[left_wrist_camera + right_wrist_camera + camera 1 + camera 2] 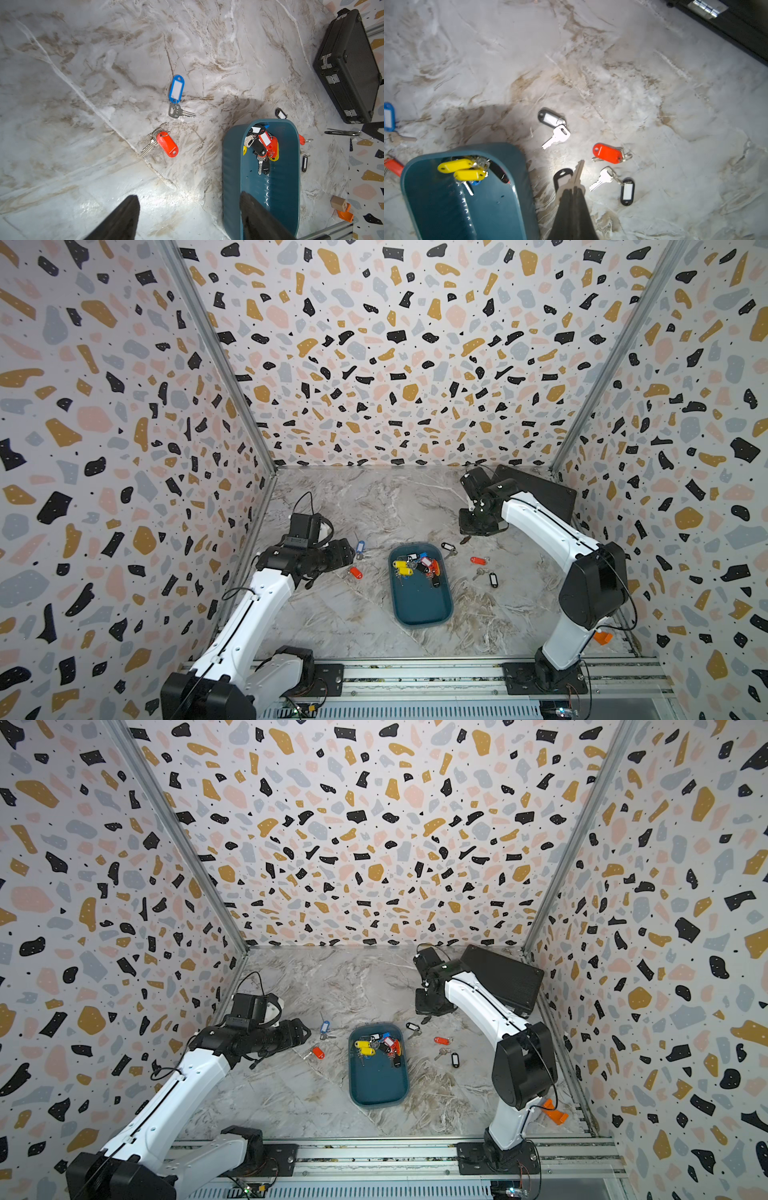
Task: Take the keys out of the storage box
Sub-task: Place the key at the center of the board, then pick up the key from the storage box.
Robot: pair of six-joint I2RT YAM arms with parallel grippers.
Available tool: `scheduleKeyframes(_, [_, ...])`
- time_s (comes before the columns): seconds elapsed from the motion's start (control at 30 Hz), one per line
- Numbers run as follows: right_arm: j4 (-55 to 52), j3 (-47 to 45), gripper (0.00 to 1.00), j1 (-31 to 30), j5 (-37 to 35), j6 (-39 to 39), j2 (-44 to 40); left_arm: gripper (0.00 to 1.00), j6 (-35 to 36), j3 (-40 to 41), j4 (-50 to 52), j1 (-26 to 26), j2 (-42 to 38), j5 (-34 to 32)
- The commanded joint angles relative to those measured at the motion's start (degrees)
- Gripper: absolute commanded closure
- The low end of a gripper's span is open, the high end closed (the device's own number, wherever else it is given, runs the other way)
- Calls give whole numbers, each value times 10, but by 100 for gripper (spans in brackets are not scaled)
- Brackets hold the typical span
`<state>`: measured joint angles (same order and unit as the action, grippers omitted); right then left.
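**Keys partly out — right arm carrying one more clear of the box**

Keys (417, 566) on rings, with red, yellow, blue and black plastic tags, lie heaped at the far end of the shallow teal plastic storage box (422, 605); its near end is bare. The right gripper (574, 188) is pinched shut on a silver key with a black tag (578, 171), held over the marble-patterned tabletop (374, 506) to the right of the box. The step in hand looks like a carry-out, and the next move calls for lowering the key and letting go on a bare patch. Three tagged keys (607, 153) already lie right of the box, so the drop should miss them. The left gripper (189, 196) stands wide open and empty left of the box, near a blue-tagged key (176, 89) and a red-tagged key (167, 144). A black ribbed case (349, 68) sits beyond the box to the right, well apart from it.
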<state>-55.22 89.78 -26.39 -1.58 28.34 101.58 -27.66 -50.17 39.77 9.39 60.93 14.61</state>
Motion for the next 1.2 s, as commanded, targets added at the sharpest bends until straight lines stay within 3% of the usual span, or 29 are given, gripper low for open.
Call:
scheduleKeyframes(0.0, [12,18,100,26,17,-38,36,20,6,2,-13,-2,3,9])
scheduleKeyframes(0.3, [58,26,100,78,56,-39,127,18,5,4,-9,-2,10,12])
scheduleKeyframes(0.33, [62,23,97,80,57,-38,130,17,4,4,-9,-2,11,12])
scheduleKeyframes(0.4, [69,13,85,83,60,-35,127,16,3,4,-8,-2,12,11])
scheduleKeyframes(0.47, [79,0,67,84,64,-35,117,5,4,3,-5,-2,14,8])
scheduleKeyframes(0.53, [79,-11,54,86,57,-36,102,4,3,3,-5,-1,14,5])
scheduleKeyframes(0.57, [79,-19,41,87,53,-38,89,3,4,4,-4,-1,13,4])
scheduleKeyframes(0.6, [78,-27,37,88,50,-40,76,3,4,3,-4,0,12,3])
scheduleKeyframes(0.83, [74,-105,28,91,42,-58,-63,7,22,0,-13,30,7,6])
scheduleKeyframes(1.0, [61,-165,23,98,47,-58,-168,10,52,-34,14,117,5,-45])
scheduleKeyframes(1.07, [60,-186,27,103,69,-58,-197,12,59,-59,28,160,14,-72])
scheduleKeyframes(1.17, [60,-210,41,105,85,-54,-252,17,69,-100,44,217,42,-94])
